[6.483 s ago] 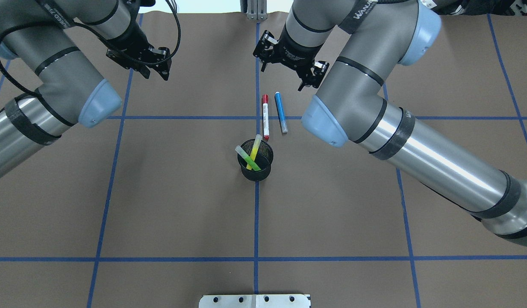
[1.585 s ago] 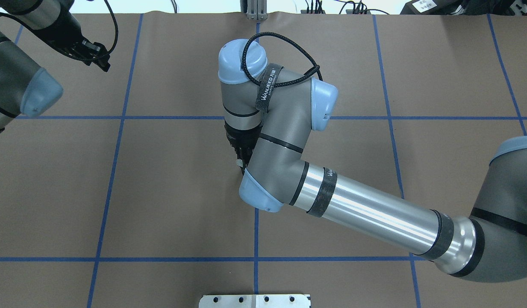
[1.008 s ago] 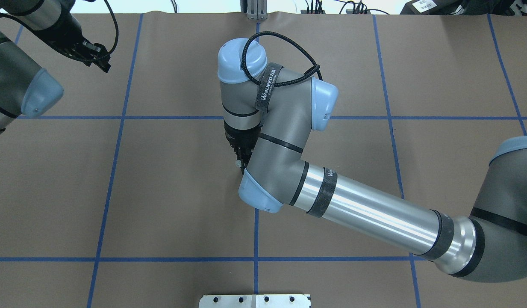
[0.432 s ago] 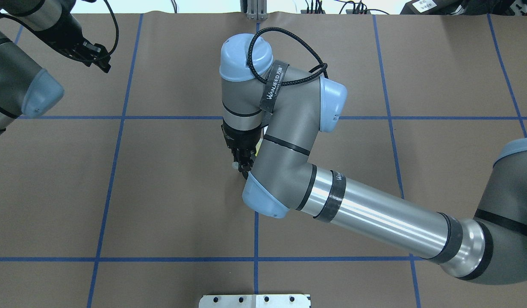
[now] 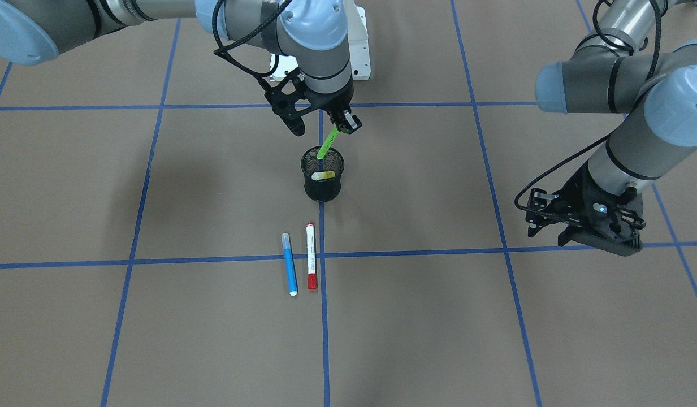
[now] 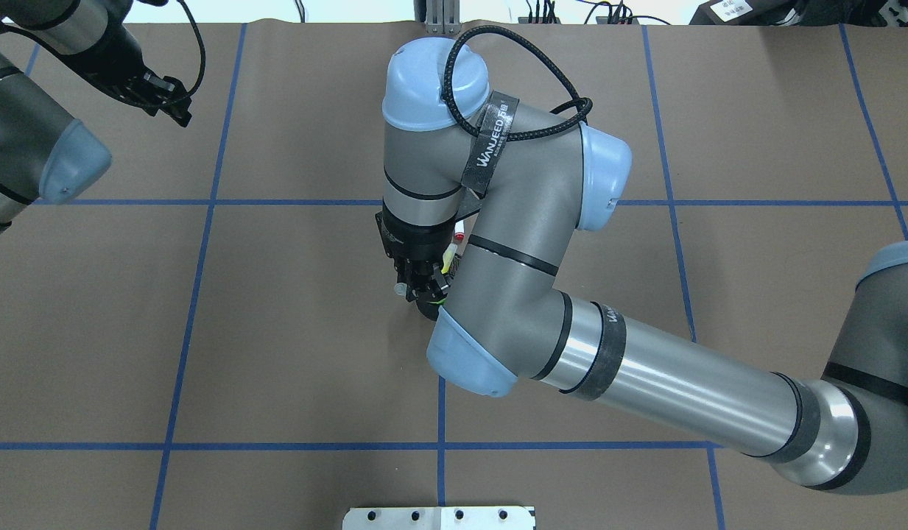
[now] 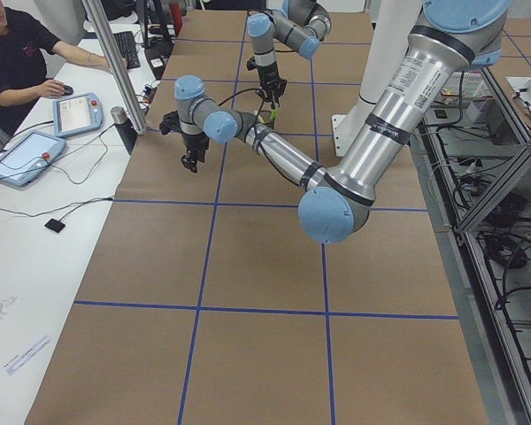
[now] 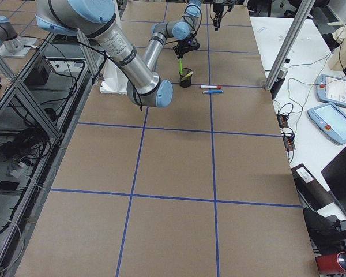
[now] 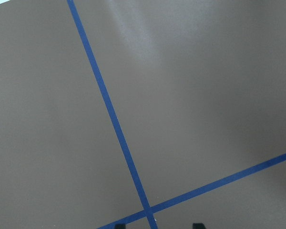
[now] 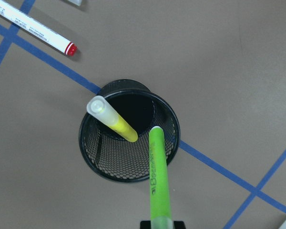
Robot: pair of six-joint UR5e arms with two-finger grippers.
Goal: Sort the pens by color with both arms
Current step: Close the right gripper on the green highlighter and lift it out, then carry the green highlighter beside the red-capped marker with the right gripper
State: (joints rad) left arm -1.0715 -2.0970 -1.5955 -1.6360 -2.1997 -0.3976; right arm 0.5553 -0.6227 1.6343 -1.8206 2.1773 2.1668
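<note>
Above the brown table's (image 5: 495, 339) middle, the right gripper (image 5: 341, 123) is pinching a lime green marker (image 10: 158, 176), its lower end at the rim of a black mesh cup (image 10: 114, 162) where a yellow marker (image 10: 115, 121) is leaning. A blue marker (image 5: 290, 265) and a red-capped white marker (image 5: 311, 257) are lying side by side between the cup and the far edge. The left gripper (image 5: 600, 237) is hovering, fingers spread, toward the left end.

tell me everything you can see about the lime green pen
The lime green plastic marker pen is slim and round-barrelled, with dark print along its side and a paler cap end at the top. It is held tilted by the fingers of the right gripper, shut on that upper end. Its lower end hangs at the mouth of the black mesh cup, near the rim; whether it touches the mesh cannot be told. It is apart from the yellow pen leaning inside the cup.
</note>
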